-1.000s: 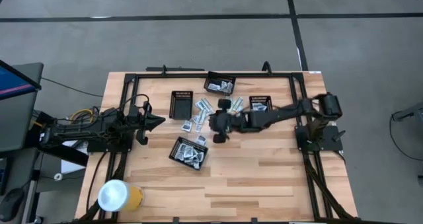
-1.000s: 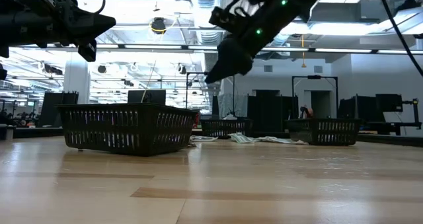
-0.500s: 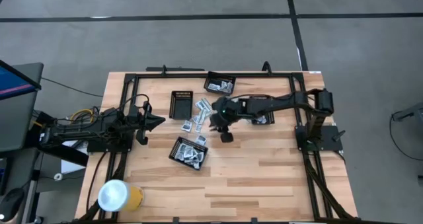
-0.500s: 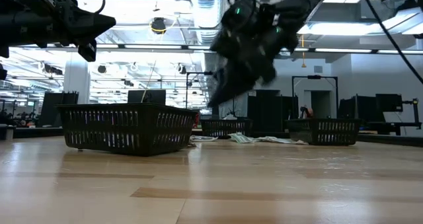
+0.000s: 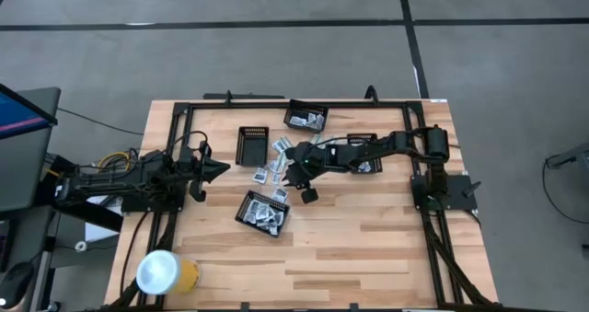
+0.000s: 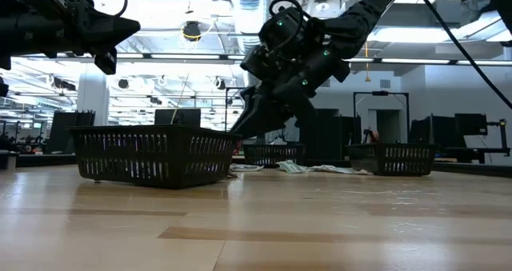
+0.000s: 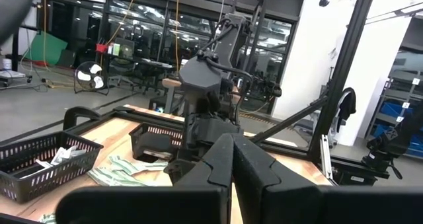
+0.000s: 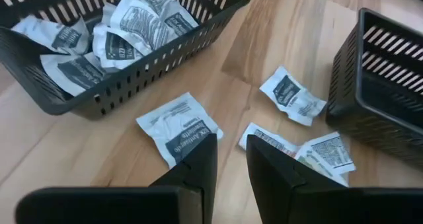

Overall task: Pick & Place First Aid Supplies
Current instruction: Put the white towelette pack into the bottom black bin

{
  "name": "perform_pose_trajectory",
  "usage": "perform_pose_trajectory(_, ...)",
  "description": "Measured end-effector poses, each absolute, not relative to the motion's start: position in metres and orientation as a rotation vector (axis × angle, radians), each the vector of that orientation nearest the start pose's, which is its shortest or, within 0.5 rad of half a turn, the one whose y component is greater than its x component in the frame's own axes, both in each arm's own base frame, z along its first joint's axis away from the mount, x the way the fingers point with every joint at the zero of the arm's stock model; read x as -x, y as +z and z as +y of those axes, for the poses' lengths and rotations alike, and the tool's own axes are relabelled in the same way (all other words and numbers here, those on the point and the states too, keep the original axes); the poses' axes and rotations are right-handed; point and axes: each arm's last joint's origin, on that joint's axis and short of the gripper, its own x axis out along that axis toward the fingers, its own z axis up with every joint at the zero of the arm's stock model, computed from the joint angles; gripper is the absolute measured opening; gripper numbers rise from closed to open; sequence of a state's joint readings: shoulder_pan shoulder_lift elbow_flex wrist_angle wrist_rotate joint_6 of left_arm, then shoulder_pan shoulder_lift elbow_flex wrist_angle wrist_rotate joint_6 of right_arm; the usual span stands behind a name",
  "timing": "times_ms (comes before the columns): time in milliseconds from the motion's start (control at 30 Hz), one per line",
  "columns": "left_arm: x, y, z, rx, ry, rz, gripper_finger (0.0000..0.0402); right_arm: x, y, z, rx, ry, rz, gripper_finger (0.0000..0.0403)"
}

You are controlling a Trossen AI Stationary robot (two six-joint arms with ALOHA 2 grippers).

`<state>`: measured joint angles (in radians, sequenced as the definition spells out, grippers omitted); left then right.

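Over the middle of the bench [image 5: 368, 238], the right arm has swung left and dipped in the last second: its right gripper [image 5: 293, 171] now hangs low over the loose first aid supplies [image 5: 274, 172] lying between the trays, where a moment ago it rode higher and further right. From its own wrist view the fingers stand a little apart with nothing between them, the tips just above a white sachet [image 8: 177, 128] that lies flat on the wood beside the near tray [image 8: 125, 72]. Two more packets [image 8: 301, 145] lie close by, next to the empty far-left tray [image 5: 252, 144].

To my eye this is the approach for another pick, and the sachet under the tips looks the likely target. The near tray [image 5: 264, 211] already holds several packets, as does the far tray [image 5: 306, 118], so the sorting is partly done with a scatter still left.

The left arm has not stirred; its left gripper [image 5: 217, 169] waits closed and empty at the bench's left side, well apart from the packets.
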<state>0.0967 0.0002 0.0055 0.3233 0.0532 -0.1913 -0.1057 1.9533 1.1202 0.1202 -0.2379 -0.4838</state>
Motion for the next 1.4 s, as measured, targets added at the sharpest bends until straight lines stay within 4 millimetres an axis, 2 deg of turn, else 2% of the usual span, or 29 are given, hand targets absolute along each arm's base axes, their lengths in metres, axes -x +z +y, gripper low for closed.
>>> perform_pose_trajectory(233, -0.092, 0.196, 0.007, 0.165, 0.012, -0.331, 0.0008, -0.399, 0.144, -0.035, 0.355, 0.302, 0.651, 0.0076)
perform_pose_trajectory(433, -0.092, 0.196, 0.007, 0.165, 0.011, -0.331, 0.0008, -0.404, 0.116, -0.034, 0.33, 0.346, 0.68, 0.0076)
perform_pose_trajectory(733, -0.092, 0.196, 0.007, 0.165, 0.012, -0.331, 0.0008, -0.408, 0.12, -0.032, 0.323, 0.344, 0.634, 0.0076)
perform_pose_trajectory(1033, -0.092, 0.196, 0.007, 0.165, 0.012, -0.331, 0.0008, -0.408, 0.106, -0.035, 0.289, 0.381, 0.646, 0.0076)
perform_pose_trajectory(1400, -0.092, 0.196, 0.007, 0.165, 0.012, -0.331, 0.0008, -0.41, 0.104, -0.038, 0.29, 0.368, 0.63, 0.0076)
